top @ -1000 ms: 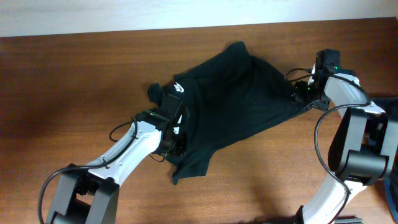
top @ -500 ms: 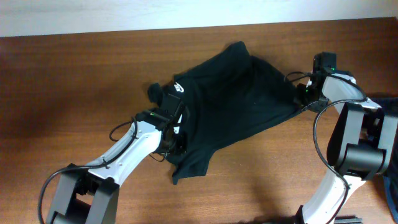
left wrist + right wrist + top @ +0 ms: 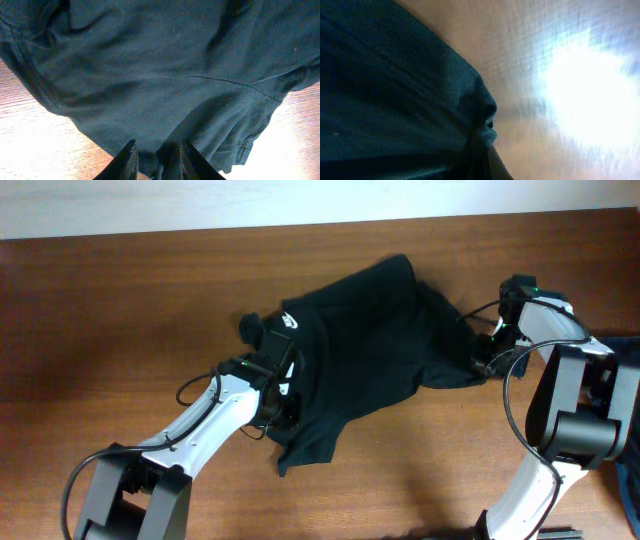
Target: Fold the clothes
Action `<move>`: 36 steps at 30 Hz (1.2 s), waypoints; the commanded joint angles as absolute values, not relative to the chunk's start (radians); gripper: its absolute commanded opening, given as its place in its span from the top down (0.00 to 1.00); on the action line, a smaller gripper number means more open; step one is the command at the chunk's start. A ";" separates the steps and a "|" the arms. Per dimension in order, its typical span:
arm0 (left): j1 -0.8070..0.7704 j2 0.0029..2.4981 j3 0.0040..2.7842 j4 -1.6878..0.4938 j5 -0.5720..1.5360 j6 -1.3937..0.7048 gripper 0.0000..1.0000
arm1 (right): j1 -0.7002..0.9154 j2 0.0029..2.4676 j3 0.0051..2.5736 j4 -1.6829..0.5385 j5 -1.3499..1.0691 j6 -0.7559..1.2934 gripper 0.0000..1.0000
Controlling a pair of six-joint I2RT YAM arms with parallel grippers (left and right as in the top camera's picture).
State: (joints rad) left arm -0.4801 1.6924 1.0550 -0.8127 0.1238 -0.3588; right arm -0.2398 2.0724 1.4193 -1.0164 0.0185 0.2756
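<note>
Black T-shirt (image 3: pixel 360 350) is lying rumpled on the worktop (image 3: pixel 120 310), its long axis running diagonally from lower-left hem to upper right. Right fingers (image 3: pixel 482 358) are pinching shut on the shirt's right edge. Left fingers (image 3: pixel 129 160) are standing narrow, empty just above its lower-left side. Slack cloth is bunching between both grippers, probably dragging in any pull.

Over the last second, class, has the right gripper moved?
Yes. The right gripper slid away from the table's far edge, pulling the black T-shirt along.
</note>
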 commanded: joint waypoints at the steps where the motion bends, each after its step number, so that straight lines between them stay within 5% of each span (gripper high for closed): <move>1: -0.476 1.688 1.062 -0.807 0.107 -0.342 0.72 | -0.242 2.100 1.394 -1.056 0.027 0.332 0.96; 36: -0.449 1.689 0.892 -0.676 0.133 -0.351 0.72 | -0.242 2.099 1.168 -1.065 0.091 0.379 0.96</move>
